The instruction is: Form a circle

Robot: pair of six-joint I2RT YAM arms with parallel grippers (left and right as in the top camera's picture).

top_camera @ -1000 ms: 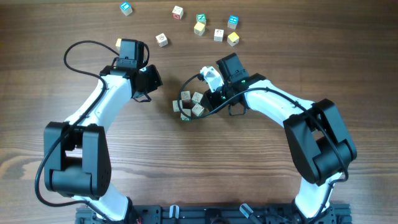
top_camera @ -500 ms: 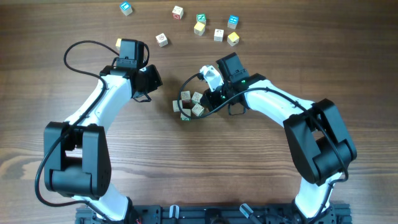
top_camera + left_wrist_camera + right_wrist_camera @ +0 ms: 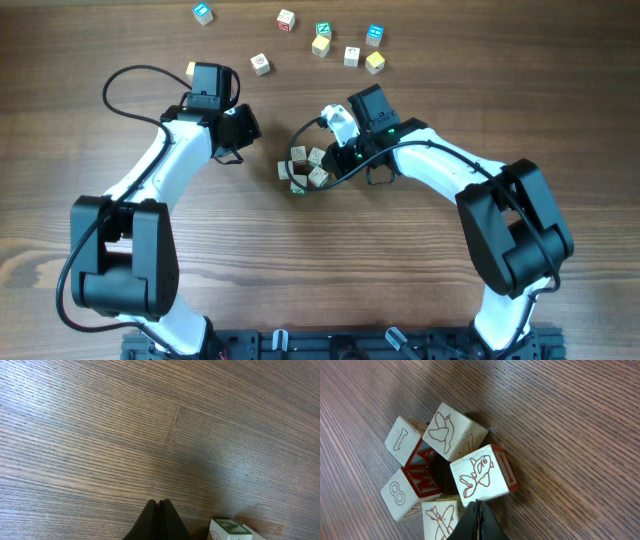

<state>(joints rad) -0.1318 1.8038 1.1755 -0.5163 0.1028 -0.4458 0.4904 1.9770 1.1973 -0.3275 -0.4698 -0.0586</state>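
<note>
Circle (image 3: pixel 427 479): bird, fish, 8 prints legible from right wrist, not overhead.

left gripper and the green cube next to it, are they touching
Apart. The left wrist view shows a strip of bare table between the shut left gripper and the green cube at the frame's lower edge.

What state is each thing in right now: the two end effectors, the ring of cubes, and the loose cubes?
Left end effector: shut, holding nothing.
Right end effector: shut, holding nothing, tip at the fish cube.
Circle: five cubes packed tight around a small gap.
Loose cubes: scattered apart, away from the ring.
</note>
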